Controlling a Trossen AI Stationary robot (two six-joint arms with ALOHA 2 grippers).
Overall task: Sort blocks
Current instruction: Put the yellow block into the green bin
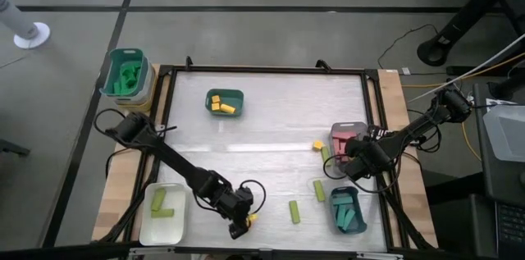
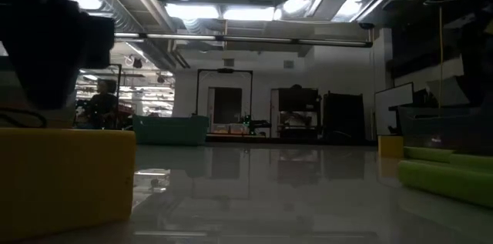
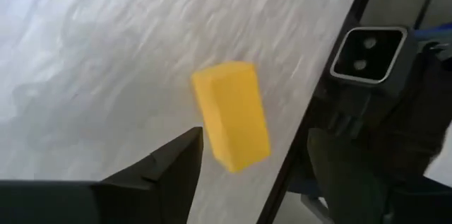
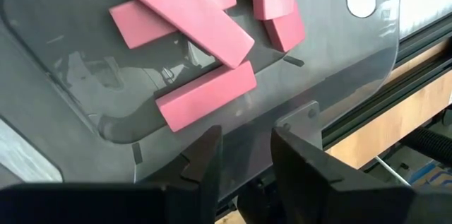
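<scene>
My left gripper [image 1: 244, 225] is low at the table's near edge and open. A yellow block [image 3: 232, 114] lies on the table between its spread fingers, and I see no touch. The same block [image 2: 62, 175] fills the low view's left. My right gripper [image 4: 247, 150] hovers open and empty over the grey tray [image 1: 348, 133], where several pink blocks [image 4: 194, 19] lie. On the bare table rest three lime bars [image 1: 294, 211], [image 1: 319, 190], [image 1: 326, 155] and a yellow cube [image 1: 317, 144].
A teal tray [image 1: 238, 96] at the far middle holds yellow blocks. A white tray [image 1: 148, 223] near left holds lime bars. A teal tray [image 1: 336, 221] near right holds teal blocks. A green tub [image 1: 125, 71] stands off the far left corner. The black frame [image 1: 262, 69] rims the table.
</scene>
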